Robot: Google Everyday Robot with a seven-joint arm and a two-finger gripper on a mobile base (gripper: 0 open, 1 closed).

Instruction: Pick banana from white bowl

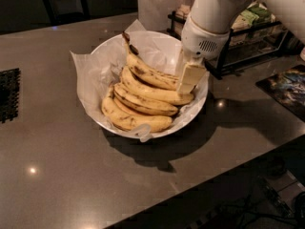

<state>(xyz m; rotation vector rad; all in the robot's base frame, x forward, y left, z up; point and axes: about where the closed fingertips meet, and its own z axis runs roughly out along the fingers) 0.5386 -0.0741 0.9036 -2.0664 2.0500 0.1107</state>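
Gripper [187, 86] sits at right end of banana [148, 74] in white bowl [198, 108]

No legible text, labels or numbers anywhere. Print on the packets [250, 15] in the wire rack [248, 44] was unreadable. The mat [286, 87] at the right edge showed a graphic, no words made out. The gripper [190, 80] was down at the right side of the white bowl [198, 111], at the banana [147, 75]'s right end.

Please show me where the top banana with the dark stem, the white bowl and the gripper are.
banana [150, 75]: camera view, middle of its body.
white bowl [193, 111]: camera view, its right rim.
gripper [186, 88]: camera view, its tip, inside the bowl's right side.
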